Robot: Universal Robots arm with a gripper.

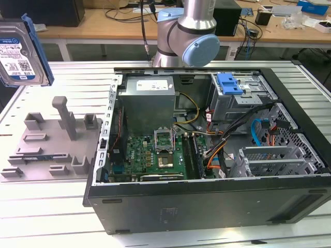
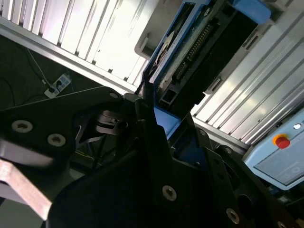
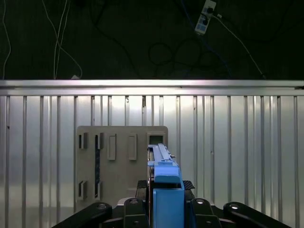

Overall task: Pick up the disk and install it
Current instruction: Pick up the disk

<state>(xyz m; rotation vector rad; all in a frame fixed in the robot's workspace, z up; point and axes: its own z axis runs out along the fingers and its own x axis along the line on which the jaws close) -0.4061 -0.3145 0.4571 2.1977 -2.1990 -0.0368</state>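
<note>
Exterior view puts the flat silver hard disk w/ white-and-blue label and blue plastic carrier (image 1: 18,54) high at that view's left, in the air above the grey plastic holder tray (image 1: 41,150), well apart from the open black computer case (image 1: 207,201); in both wrist views the jaws are closed on the carrier's end. We judge this a carry step; done well, it wants a firm clamp, a steady disk, clearance over the tray's posts and the case wall, and the carrier approx. square to the silver drive cage w/ blue latch (image 1: 248,101). Frame edge crops the disk; how deep the carrier sits in the jaws is hidden by their own black bulk; which slot is meant, we can't tell.
</note>
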